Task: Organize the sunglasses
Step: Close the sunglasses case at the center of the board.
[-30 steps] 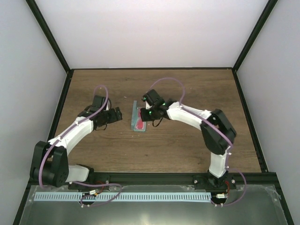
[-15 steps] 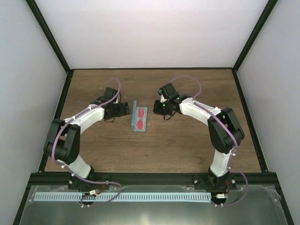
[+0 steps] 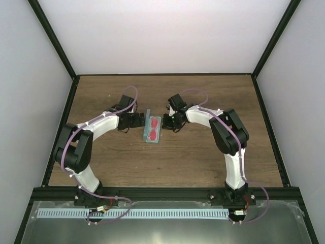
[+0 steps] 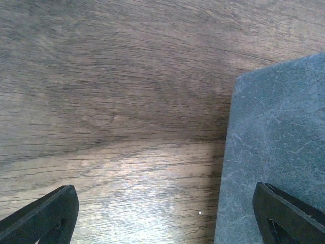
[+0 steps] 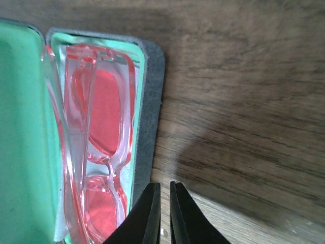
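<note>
From my remote station: the sunglasses (image 5: 99, 152) lie folded inside the open case (image 5: 152, 101) at mid-tabletop, between the two arms. The red translucent frame rests on the case's mint-green lining, one slim arm folded across the lenses. The lid (image 5: 20, 127), lined in the same green, rises along the side of the case nearer the left arm. The case's grey-blue outer skin rings the tray as a narrow rim.

The right tool (image 5: 164, 190) hangs just beside that rim, over bare wood, its two black fingers pressed almost together with only a thin slit between them and nothing pinched. The left tool (image 4: 162, 216) faces the case from the opposite side, its fingers spread wide. One fingertip sits over wood and the other over the grey-blue outside of the case. I cannot tell whether that fingertip touches the case; nothing is held.

The tabletop (image 3: 203, 157) is dark brown wood with a visible grain, and light glares off it near the left tool. Plain white walls (image 3: 162, 35) enclose it on three sides, edged by black frame posts (image 3: 53, 38). Both arms bend inward from their bases at the near edge, purple cables looping over their white links. In front of the bases runs a grey metal ledge (image 3: 203, 231) carrying a white slotted rail (image 3: 132, 214).
</note>
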Robot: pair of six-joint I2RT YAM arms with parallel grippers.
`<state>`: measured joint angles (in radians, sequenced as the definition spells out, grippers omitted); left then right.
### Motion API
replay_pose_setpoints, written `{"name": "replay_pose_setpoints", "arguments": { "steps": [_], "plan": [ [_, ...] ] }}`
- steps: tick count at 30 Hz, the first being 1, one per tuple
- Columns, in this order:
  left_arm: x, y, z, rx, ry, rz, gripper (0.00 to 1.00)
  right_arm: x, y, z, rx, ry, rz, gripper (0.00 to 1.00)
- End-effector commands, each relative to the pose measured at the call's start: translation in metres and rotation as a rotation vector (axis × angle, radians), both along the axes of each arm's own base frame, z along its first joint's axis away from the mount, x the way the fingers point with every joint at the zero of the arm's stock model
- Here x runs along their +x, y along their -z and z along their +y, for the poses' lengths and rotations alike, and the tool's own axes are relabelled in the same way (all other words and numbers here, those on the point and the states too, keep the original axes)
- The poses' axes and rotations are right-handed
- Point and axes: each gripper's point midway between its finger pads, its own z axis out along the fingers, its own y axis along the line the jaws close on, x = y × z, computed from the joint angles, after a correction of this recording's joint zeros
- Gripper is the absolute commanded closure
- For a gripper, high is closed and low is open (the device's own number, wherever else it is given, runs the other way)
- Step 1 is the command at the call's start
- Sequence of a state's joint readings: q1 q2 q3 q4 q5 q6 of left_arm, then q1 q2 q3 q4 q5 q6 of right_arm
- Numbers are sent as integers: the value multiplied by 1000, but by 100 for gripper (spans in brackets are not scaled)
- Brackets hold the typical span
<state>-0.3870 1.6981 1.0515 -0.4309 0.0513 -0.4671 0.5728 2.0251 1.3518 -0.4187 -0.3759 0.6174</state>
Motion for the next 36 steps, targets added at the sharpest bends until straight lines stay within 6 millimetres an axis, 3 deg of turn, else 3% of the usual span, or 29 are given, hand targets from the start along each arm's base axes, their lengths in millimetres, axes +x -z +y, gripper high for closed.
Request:
{"name": "replay_pose_setpoints", "arguments": {
  "steps": [1, 14, 23, 28, 36],
  "plan": [
    [3, -2, -16, -13, 38, -7, 4, 2, 0, 12, 44, -40, 10, 94],
    [-3, 5, -57, -19, 120, 23, 4, -9, 16, 18, 89, -82, 55, 94],
    [-9, 14, -64, 3, 140, 45, 4, -10, 15, 16, 83, -82, 53, 93],
    [-6, 5, -58, 35, 147, 6, 2, -9, 8, 12, 70, -65, 34, 93],
    [-3, -14, -63, 32, 214, -51, 0, -5, -23, -9, 23, 0, -43, 89]
  ]
}}
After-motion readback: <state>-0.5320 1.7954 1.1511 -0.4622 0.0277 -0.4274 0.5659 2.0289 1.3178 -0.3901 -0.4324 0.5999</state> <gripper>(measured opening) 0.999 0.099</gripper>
